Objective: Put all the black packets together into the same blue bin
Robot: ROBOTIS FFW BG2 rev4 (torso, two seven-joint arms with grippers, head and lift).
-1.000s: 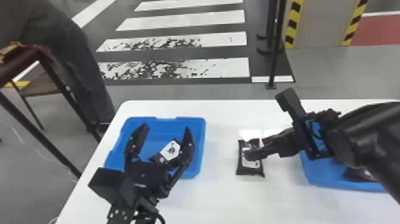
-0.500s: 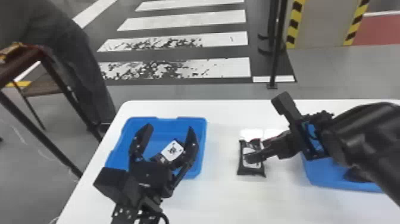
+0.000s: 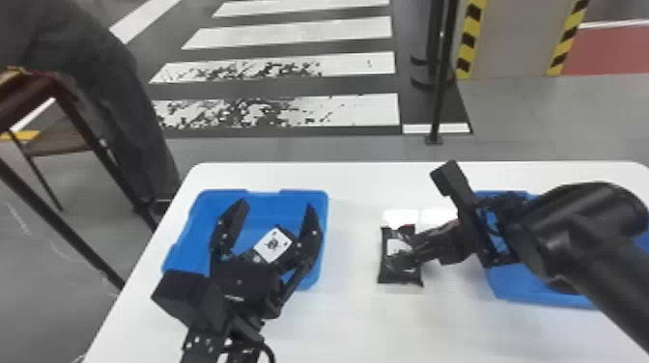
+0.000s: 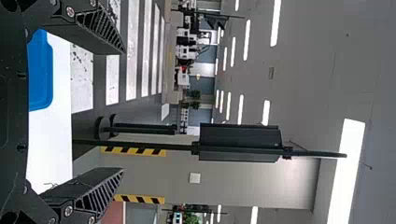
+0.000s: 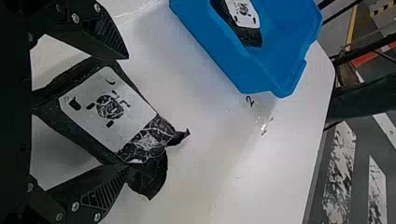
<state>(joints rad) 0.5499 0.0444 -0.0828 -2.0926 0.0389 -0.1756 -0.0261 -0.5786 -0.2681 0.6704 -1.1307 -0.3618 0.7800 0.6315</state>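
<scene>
Over the left blue bin (image 3: 186, 246) my left gripper (image 3: 277, 205) is spread wide, above the bin's black packet with a white label (image 3: 273, 245). The left wrist view has the same gripper (image 4: 124, 110) with nothing between its fingers. My right gripper (image 3: 403, 258) is low over another black packet (image 3: 386, 277) on the table between the bins. In the right wrist view that gripper (image 5: 126, 113) is open, one finger on each side of the packet (image 5: 109, 109). The binned packet (image 5: 243, 21) shows there too.
The right blue bin (image 3: 541, 292) is partly covered by my right arm, with something dark inside it. The white table (image 3: 367, 328) ends at a far edge behind both bins. A person stands beyond the table's left side, near a dark red stand (image 3: 72, 111).
My right gripper has shifted a little to the left and down over the table packet. The left gripper has drifted slightly to the right, still spread. Neither packet has visibly moved.
</scene>
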